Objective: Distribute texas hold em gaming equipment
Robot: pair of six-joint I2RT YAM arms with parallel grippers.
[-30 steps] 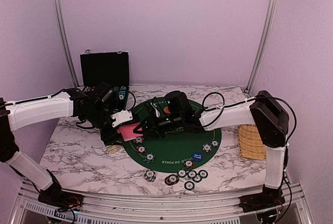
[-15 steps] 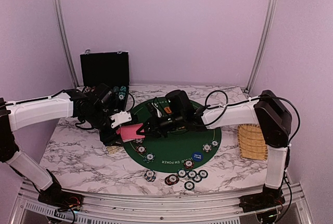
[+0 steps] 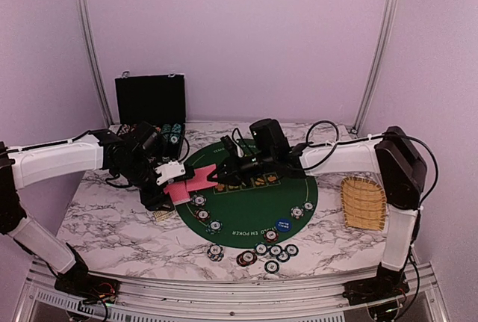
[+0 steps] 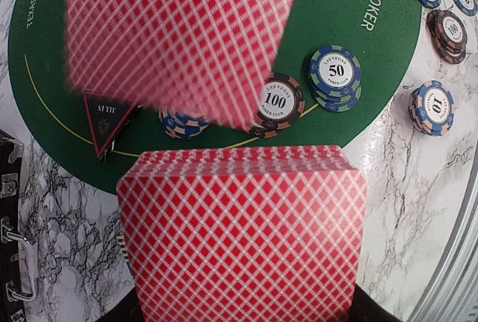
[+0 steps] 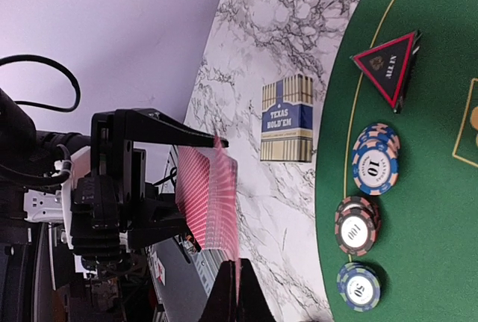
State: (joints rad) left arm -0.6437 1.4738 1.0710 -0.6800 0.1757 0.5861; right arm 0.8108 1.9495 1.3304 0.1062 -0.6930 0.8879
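My left gripper [image 3: 173,190] is shut on a deck of red-backed playing cards [image 3: 179,190] at the left edge of the green mat [image 3: 246,206]. The deck takes up the lower middle of the left wrist view [image 4: 243,232]. My right gripper [image 3: 213,178] is shut on a single card [image 4: 179,38], pinched edge-on between its fingers [image 5: 237,292], just off the deck [image 5: 209,199]. Below lie chip stacks marked 100 [image 4: 278,101], 50 [image 4: 336,72] and 10 [image 4: 432,105], and a red-black triangular marker [image 4: 107,120]. More chips [image 3: 269,251] and a blue button [image 3: 282,225] sit at the mat's front.
A blue and cream card box [image 5: 287,119] lies on the marble left of the mat. The open black chip case [image 3: 149,101] stands at the back left. A wicker basket [image 3: 364,202] sits at the right edge. Cables hang from both arms.
My right gripper has drawn back to the right and away from the deck, taking one card with it. My left gripper has held the deck nearly still.
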